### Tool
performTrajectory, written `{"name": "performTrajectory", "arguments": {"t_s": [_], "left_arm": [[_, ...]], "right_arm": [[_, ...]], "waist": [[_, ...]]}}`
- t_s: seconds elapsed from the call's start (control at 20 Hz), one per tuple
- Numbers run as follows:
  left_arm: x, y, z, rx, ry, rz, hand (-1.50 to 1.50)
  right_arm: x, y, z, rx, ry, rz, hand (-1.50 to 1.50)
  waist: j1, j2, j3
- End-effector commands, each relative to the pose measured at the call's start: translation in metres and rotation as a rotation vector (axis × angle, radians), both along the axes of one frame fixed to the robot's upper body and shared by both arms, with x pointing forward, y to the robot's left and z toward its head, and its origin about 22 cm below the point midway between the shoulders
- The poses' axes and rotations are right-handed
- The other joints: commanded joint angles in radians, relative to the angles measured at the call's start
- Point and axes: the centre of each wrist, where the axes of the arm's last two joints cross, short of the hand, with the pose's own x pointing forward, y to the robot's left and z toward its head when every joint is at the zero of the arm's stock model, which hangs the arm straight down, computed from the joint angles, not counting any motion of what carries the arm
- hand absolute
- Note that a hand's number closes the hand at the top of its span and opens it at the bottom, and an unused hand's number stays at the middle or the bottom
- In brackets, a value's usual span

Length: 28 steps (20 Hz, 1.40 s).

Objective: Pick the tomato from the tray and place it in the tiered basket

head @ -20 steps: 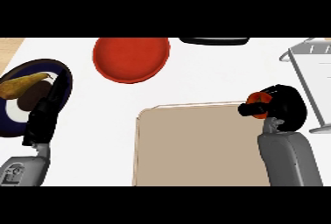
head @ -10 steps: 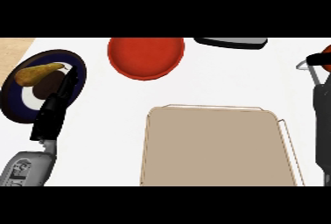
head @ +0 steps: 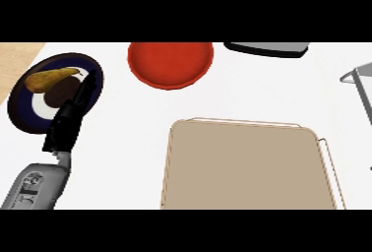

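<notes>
The beige tray point(head: 247, 167) lies in the middle of the white counter with nothing on it. No tomato shows anywhere in view. A grey corner of the tiered basket point(head: 359, 84) pokes in at the right edge. My left hand point(head: 69, 118) rests at the left, fingers straight and pointing up over the rim of a dark blue plate point(head: 29, 115). My right hand is out of the picture.
The dark blue plate carries a yellow-brown pear-shaped fruit point(head: 49, 78). A red plate point(head: 170, 64) sits at the back centre, and a dark grey object point(head: 267, 48) lies at the top right. A wooden surface point(head: 18, 56) shows at the top left.
My right hand, shut on the tomato a second ago, went right toward the basket and left the view. The left hand stayed over the blue plate.
</notes>
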Motion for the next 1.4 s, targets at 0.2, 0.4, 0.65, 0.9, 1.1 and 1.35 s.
{"name": "performTrajectory", "arguments": {"t_s": [0.2, 0.4, 0.65, 0.9, 1.1, 1.35], "left_arm": [[0.0, 0.003, 0.0, 0.001, 0.017, 0.005, 0.0], [0.004, 0.001, -0.003, -0.001, 0.005, 0.038, 0.0], [0.008, 0.006, 0.002, 0.0, 0.017, 0.052, 0.0], [-0.003, 0.012, -0.01, -0.006, 0.032, 0.063, 0.0], [-0.002, 0.021, -0.02, 0.001, 0.044, 0.099, 0.0], [-0.005, 0.035, -0.022, -0.017, 0.052, 0.091, 0.0]], "right_arm": [[0.02, -0.011, 0.046, 0.087, -0.016, -0.18, 1.5], [0.028, -0.025, 0.023, 0.069, 0.066, -0.179, 1.5], [0.034, -0.03, 0.007, 0.036, 0.255, -0.324, 1.5], [0.024, -0.061, 0.023, 0.032, 0.359, -0.406, 1.5], [0.033, -0.046, 0.02, 0.057, 0.373, -0.377, 1.5], [0.034, -0.05, -0.008, 0.128, 0.389, -0.28, 1.5]], "waist": [[-0.011, -0.012, 0.004], [-0.038, -0.008, 0.006], [-0.054, -0.017, 0.004], [-0.06, -0.025, 0.005], [-0.087, -0.032, 0.005], [-0.111, -0.04, 0.005]]}}
